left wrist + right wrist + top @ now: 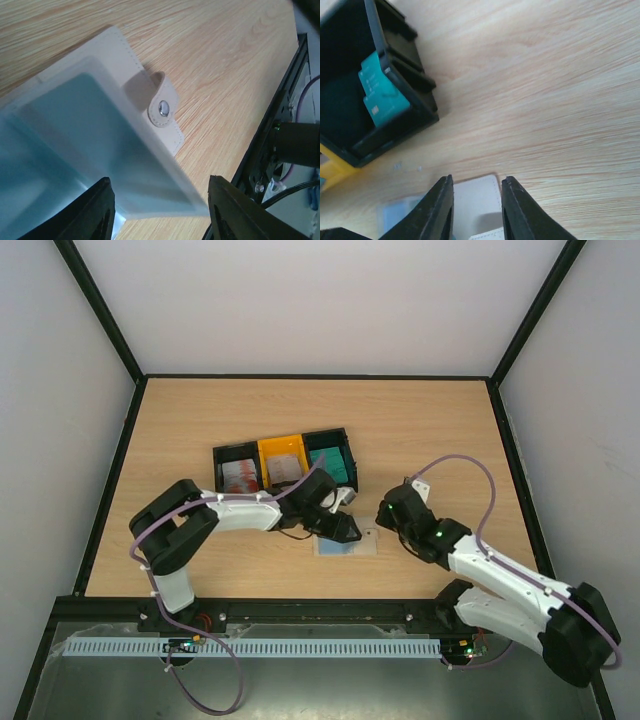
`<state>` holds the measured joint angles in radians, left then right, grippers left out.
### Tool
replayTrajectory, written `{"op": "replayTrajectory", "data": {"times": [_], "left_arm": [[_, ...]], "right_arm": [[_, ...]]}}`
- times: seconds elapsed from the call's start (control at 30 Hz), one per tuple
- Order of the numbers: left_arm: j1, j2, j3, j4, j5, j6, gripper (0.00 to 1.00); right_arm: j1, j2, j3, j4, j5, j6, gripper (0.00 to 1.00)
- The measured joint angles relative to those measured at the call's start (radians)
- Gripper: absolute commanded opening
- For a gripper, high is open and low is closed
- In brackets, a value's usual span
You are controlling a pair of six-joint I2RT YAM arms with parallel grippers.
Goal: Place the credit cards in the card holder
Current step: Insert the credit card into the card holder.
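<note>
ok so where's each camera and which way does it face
top external: above and behind, looking down on the table; both arms show.
left wrist: on left arm, down at the open holder; left fingers below.
right wrist: on right arm, toward black tray and teal card; right fingers below.
shared: all show the holder.

The overhead camera looks steeply down on the card holder (352,545) from afar; both wrist cameras share it, close up.
</note>
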<state>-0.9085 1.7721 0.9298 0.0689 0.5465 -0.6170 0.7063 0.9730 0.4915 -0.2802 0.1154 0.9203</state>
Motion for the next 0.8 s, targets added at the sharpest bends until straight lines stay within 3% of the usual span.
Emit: {"op": "replayTrajectory", "data": {"times": [0.13, 0.4, 0.53, 0.8], "left_arm": [[-0.014, 0.026, 0.033, -0.011, -0.007, 0.011, 0.60], [-0.011, 0.004, 0.087, -0.097, -0.100, 0.069, 0.82], [0.009, -0.079, 0.109, -0.169, -0.185, 0.121, 0.99], [0.129, -0.295, 0.151, -0.284, -0.353, 0.257, 1.00]], "right_arm": [[0.000, -0.087, -0.002, -0.037, 0.069, 0.027, 0.36], [0.000, -0.134, 0.008, -0.083, 0.122, 0.028, 0.48], [0.000, -0.122, 0.055, -0.100, 0.126, -0.002, 0.55], [-0.002, -0.004, 0.186, -0.045, 0.032, -0.098, 0.61]]}}
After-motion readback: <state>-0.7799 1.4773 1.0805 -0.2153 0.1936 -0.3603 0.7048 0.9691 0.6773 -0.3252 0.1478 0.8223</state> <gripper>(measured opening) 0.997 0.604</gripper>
